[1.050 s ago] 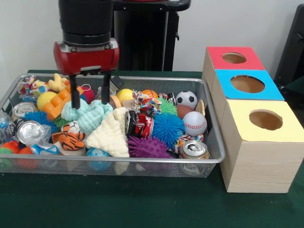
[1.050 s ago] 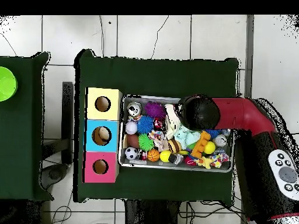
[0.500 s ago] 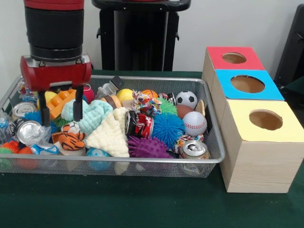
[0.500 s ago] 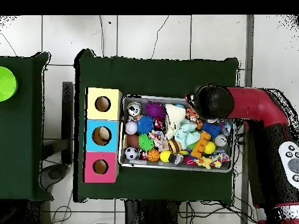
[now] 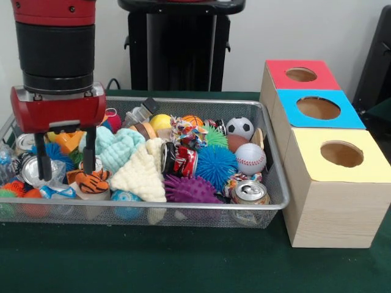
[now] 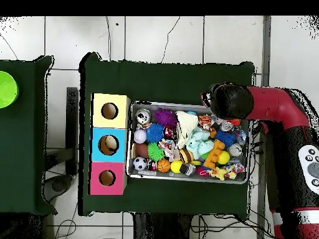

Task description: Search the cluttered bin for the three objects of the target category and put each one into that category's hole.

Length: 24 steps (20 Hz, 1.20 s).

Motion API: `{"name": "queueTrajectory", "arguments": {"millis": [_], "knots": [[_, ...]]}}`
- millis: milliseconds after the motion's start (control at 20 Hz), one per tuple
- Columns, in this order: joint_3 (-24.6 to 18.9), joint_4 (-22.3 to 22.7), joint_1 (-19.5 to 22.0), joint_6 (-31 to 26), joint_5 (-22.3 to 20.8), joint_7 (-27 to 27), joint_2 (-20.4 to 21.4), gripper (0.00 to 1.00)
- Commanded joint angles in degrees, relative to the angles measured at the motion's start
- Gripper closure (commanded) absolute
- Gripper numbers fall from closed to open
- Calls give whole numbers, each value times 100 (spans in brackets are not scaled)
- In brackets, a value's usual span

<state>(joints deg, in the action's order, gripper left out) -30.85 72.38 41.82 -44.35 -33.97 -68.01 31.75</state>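
Green table [image 5: 183, 268], wire bin [image 5: 183, 215] on it, packed full. Three boxes just beside the bin's end: yellow box [image 5: 339, 183], blue box [image 5: 317, 110], red box [image 5: 302, 76], one round hole each. Target category not stated; cannot tell which hole applies.

Gripper [image 5: 65, 155] over the bin's crowded end, fingers apart, nothing held. Tips straddle a crushed can [image 5: 36, 170] side and the tiger toy [image 5: 91, 180]; cannot tell which is meant.

Candidates by group. Cans: crushed can under the gripper, second can [image 5: 249, 193] at the opposite front corner, near the yellow box. Balls: baseball [image 5: 250, 159], soccer ball [image 5: 240, 127]. Soft stuff: cream cloth [image 5: 142, 174], mint cloth [image 5: 116, 149].

For a good pick: centre both fingers on one item only, descend straight, avoid pinching the neighbouring cloth or bin wall. Crushed can likely slippery and uneven, so grip across the flattest faces. Lift clear of the rim before crossing to the boxes.
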Motion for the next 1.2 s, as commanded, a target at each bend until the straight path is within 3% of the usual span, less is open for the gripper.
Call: {"name": "queueTrajectory", "arguments": {"millis": [50, 850, 1200], "knots": [[-279, -309, 27, -760, -173, 1549, -359, 0], [-29, -17, 50, -1853, -4, 1329, -200, 0], [-226, 166, 181, -1394, 94, 1021, -392, 0]]}}
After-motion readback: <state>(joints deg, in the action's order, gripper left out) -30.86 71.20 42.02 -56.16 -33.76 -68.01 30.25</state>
